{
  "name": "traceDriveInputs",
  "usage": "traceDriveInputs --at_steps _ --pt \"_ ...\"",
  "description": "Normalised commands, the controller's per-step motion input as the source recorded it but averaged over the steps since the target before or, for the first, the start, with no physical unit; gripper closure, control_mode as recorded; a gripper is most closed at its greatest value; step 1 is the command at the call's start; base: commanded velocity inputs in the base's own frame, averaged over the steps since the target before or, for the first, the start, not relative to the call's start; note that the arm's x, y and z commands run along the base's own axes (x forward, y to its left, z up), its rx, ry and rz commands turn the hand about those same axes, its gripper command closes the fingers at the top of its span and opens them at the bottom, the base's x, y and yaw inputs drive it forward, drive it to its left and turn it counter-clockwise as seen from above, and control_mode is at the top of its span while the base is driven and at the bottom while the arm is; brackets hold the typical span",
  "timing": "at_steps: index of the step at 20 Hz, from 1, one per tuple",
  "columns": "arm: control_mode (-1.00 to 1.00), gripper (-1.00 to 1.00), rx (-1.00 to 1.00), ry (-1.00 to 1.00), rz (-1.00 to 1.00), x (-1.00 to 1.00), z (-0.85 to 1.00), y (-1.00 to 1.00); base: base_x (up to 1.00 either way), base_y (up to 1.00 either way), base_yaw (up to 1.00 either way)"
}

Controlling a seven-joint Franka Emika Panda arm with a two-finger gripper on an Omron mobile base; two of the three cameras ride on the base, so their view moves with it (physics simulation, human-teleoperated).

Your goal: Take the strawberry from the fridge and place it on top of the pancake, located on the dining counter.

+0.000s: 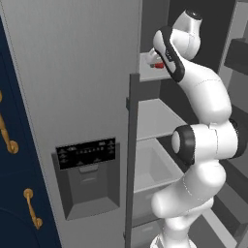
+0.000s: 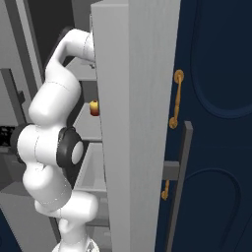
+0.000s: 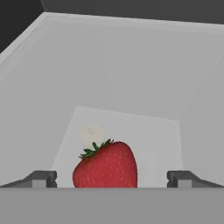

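- Hand view looks close onto the strawberry (image 3: 106, 165), lying on a pale grey fridge shelf (image 3: 131, 87) between the wide-spread tips of the gripper (image 3: 111, 178); neither tip touches it, and nothing is held.
- Left base view shows the fridge (image 1: 72, 97) with its black dispenser panel (image 1: 86, 153), one door open, the arm reaching onto an upper shelf.
- Right base view's open door (image 2: 133, 123) hides the hand; a small red-and-yellow item (image 2: 94, 108) peeks beside it.
- Navy cabinets (image 2: 216, 98) flank the fridge.
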Motion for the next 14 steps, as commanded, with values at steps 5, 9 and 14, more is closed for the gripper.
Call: traceDriveInputs --at_steps 5,9,14 --pt "-1.00 -1.00 0.00 0.00 0.00 0.15 -0.05 0.07 0.00 0.00 0.00" --pt "-1.00 1.00 0.00 0.00 0.00 0.06 -0.21 0.08 0.00 0.00 0.00" --pt "-1.00 1.00 0.00 0.00 0.00 0.01 -0.16 0.08 0.00 0.00 0.00"
